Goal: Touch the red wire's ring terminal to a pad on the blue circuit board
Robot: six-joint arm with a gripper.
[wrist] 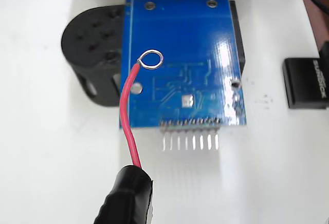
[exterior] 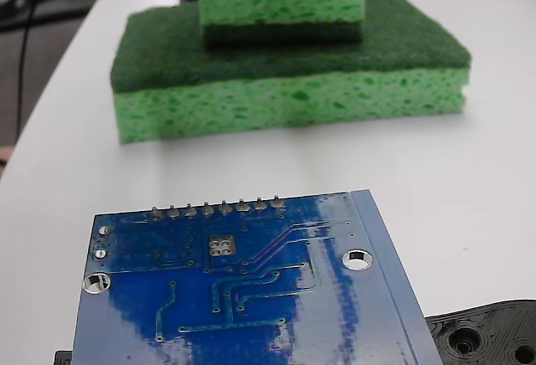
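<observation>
Hovering ring terminal (wrist: 151,58) over blue circuit board (wrist: 180,59) (gripper unseen).

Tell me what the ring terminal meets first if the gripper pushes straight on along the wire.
Probably the bare blue circuit board: the ring terminal already sits over it, left of the pad. Height above the board is unclear.

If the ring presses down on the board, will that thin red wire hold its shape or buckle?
The thin red wire already curves from its black sleeve, so it likely flexes. Its silver ring terminal may skid on the glossy blue circuit board.
</observation>
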